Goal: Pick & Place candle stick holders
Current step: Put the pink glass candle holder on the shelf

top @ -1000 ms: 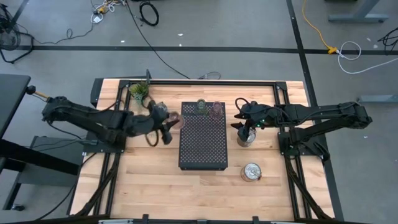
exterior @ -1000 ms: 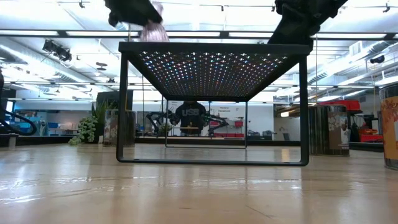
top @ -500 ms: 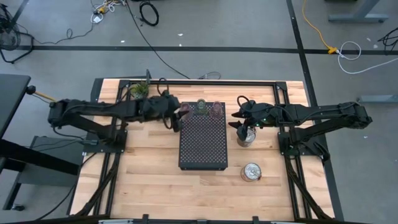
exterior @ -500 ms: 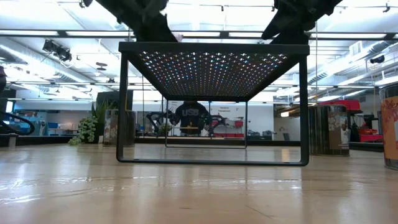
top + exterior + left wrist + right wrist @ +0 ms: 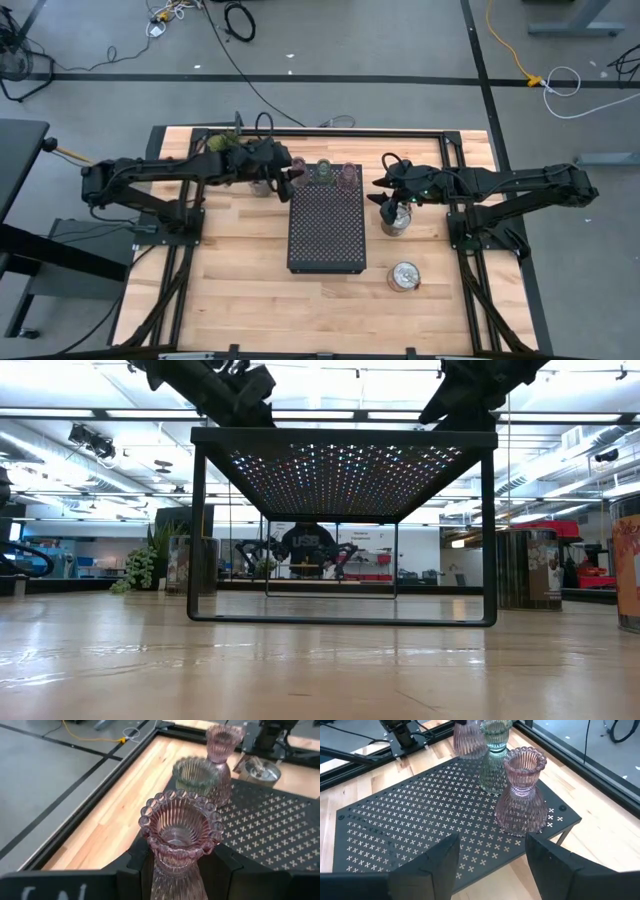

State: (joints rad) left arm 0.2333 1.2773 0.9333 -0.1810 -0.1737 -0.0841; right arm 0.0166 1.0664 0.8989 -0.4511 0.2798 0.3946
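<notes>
Left wrist view: your left gripper (image 5: 175, 870) has its fingers pinching a pink holder (image 5: 179, 837) over the tray's (image 5: 270, 827) back corner. Beyond it a green holder (image 5: 196, 774) and a second pink holder (image 5: 220, 750) already stand there. Your right gripper (image 5: 384, 185) hovers, fingers spread, above one tin can (image 5: 397, 220); another tin can (image 5: 404, 277) waits on the table (image 5: 240, 290).

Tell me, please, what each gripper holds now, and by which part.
Left gripper holds a pink candle holder by its narrow neck. Right gripper is open and holds nothing.
</notes>
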